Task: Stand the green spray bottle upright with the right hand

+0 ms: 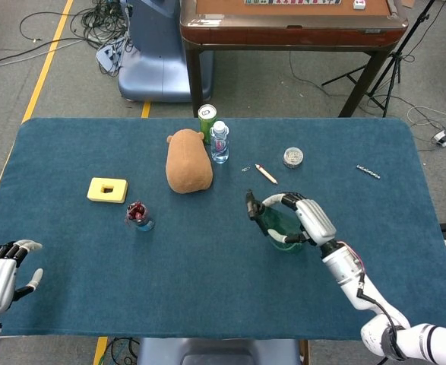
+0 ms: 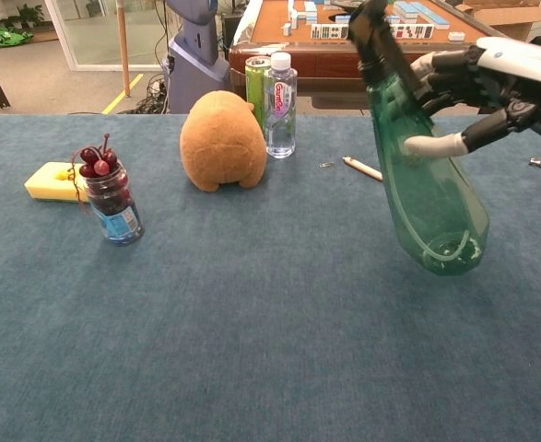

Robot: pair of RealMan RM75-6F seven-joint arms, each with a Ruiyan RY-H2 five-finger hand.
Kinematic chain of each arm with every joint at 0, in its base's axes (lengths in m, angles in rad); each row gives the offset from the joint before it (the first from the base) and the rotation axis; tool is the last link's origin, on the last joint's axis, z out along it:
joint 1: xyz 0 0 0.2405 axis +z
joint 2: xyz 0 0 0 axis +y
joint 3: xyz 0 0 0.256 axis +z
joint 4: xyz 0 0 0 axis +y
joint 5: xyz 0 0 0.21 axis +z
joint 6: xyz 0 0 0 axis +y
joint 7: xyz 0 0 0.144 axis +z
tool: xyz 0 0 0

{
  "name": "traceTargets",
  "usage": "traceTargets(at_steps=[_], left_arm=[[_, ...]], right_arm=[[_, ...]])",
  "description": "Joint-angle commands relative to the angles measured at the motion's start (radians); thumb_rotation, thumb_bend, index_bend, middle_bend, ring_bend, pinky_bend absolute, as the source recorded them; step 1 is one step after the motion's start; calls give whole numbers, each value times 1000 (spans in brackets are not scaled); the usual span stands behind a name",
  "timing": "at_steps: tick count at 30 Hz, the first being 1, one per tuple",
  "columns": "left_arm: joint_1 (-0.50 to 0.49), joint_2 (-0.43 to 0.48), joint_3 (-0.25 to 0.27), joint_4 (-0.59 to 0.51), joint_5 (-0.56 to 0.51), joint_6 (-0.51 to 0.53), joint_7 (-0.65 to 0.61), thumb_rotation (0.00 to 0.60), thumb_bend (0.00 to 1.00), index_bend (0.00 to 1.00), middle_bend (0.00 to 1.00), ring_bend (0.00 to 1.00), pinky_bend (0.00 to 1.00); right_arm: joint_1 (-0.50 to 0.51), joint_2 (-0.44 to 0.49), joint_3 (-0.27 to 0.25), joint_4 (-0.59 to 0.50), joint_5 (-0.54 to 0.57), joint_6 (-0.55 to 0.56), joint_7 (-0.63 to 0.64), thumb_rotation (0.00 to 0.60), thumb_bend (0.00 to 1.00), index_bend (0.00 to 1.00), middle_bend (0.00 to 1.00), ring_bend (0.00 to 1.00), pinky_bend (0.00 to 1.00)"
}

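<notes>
The green spray bottle (image 1: 277, 225) (image 2: 424, 184) stands nearly upright, leaning slightly, with its black nozzle up and to the left. Its base sits at or just above the blue table (image 1: 207, 289) (image 2: 205, 350). My right hand (image 1: 308, 217) (image 2: 482, 87) grips the bottle around its upper body, just below the neck. My left hand (image 1: 2, 270) is held open above the table's near left corner with nothing in it; the chest view does not show it.
A brown plush toy (image 1: 188, 161), a green can (image 1: 207, 122) and a clear water bottle (image 1: 219, 142) stand at the back middle. A jar with cherries (image 1: 139, 216), a yellow block (image 1: 107, 189), a pencil (image 1: 266, 173) and a small round tin (image 1: 292, 157) also lie on the table.
</notes>
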Motion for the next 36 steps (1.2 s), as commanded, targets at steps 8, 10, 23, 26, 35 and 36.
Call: traceTargets(at_steps=[8, 10, 23, 26, 35, 36], left_arm=[[1, 1, 4, -3, 2, 0, 4, 600, 343, 348, 306, 262, 251], [2, 1, 4, -4, 2, 2, 4, 600, 343, 348, 306, 262, 251], [5, -1, 12, 7, -2, -7, -10, 600, 343, 350, 306, 262, 247], [5, -1, 13, 7, 0, -7, -11, 600, 343, 351, 306, 262, 246], [6, -1, 15, 9, 3, -6, -18, 600, 343, 350, 306, 262, 245], [6, -1, 15, 10, 3, -6, -18, 600, 343, 350, 306, 262, 245]], right_arm=[[-60, -26, -15, 167, -68, 84, 418, 600, 409, 564, 410, 251, 231], [-61, -40, -17, 193, -82, 104, 423, 600, 409, 564, 410, 251, 231], [-87, -145, -52, 326, -137, 211, 479, 600, 401, 565, 407, 251, 231], [-90, -160, -59, 349, -144, 222, 497, 600, 350, 565, 402, 251, 231], [-96, -191, -79, 399, -146, 228, 523, 600, 220, 565, 386, 251, 230], [-96, -192, -82, 402, -148, 228, 522, 600, 192, 565, 379, 250, 228]])
